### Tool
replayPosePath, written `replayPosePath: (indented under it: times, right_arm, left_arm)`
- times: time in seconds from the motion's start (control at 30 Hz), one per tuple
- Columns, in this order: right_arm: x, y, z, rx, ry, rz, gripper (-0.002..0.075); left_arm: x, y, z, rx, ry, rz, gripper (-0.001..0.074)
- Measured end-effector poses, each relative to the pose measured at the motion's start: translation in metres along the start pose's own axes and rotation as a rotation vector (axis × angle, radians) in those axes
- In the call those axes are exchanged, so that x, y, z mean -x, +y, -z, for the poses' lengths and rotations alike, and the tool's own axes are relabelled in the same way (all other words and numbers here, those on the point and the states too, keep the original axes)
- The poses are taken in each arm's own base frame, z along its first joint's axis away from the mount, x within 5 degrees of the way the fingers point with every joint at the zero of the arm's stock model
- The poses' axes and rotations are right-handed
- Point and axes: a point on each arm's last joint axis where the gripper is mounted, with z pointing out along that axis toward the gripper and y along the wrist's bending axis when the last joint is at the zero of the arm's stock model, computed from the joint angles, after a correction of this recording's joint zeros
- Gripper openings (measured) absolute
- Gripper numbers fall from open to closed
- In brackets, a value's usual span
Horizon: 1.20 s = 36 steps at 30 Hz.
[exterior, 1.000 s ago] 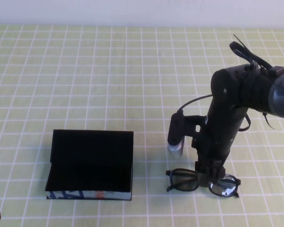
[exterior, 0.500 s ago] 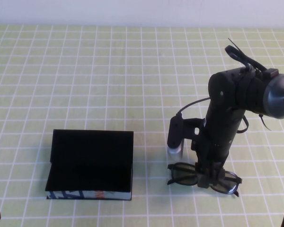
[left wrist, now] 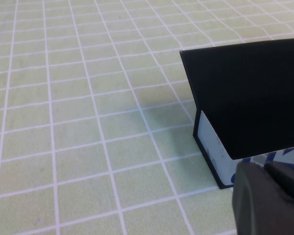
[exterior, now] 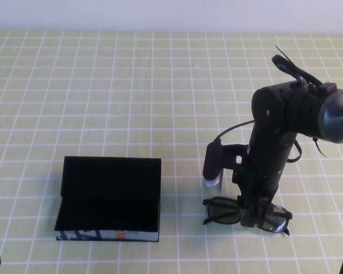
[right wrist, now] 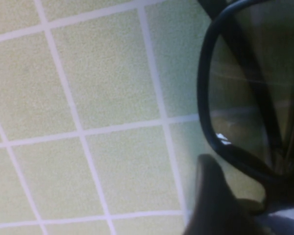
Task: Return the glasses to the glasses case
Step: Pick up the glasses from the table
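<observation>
Surface (exterior: 103, 85): green cloth, white grid.
Change: right claw (exterior: 256, 212) has dropped lower onto the glasses (exterior: 223, 211); jaws straddle the bridge, grip uncertain.
Glasses: black thick rims, grey-tinted lenses, near front edge, right of centre.
Glasses case (exterior: 110, 197): matte black box, lid open, front-left.
Left claw (left wrist: 269, 196): beside case, state unclear.

Black glasses (exterior: 224, 209) flat on table; black case (exterior: 110, 198) open, apart.
</observation>
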Motion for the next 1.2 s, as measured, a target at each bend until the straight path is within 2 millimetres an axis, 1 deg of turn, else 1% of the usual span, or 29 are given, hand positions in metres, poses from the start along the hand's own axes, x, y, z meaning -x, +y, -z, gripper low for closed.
replayPosePath:
  times: [0.47,0.77,1.07,1.13,1.2]
  right_arm:
    - [0.0,0.001,0.001,0.008,-0.002,-0.007,0.0216]
    - [0.0,0.002,0.001,0.021,0.0,-0.012,0.0073]
    - [-0.001,0.004,0.002,0.036,0.01,-0.011,0.0072]
    - [0.0,0.008,0.006,0.042,0.014,-0.009,0.0072]
    - [0.007,0.012,0.017,0.029,0.0,-0.017,0.0071]
  left_arm:
    - [0.0,0.0,0.0,0.0,0.0,0.0,-0.0004]
    - [0.0,0.0,0.0,0.0,0.0,0.0,-0.0004]
    - [0.0,0.0,0.0,0.0,0.0,0.0,-0.0004]
    - [0.0,0.0,0.0,0.0,0.0,0.0,-0.0004]
    - [0.0,0.0,0.0,0.0,0.0,0.0,-0.0004]
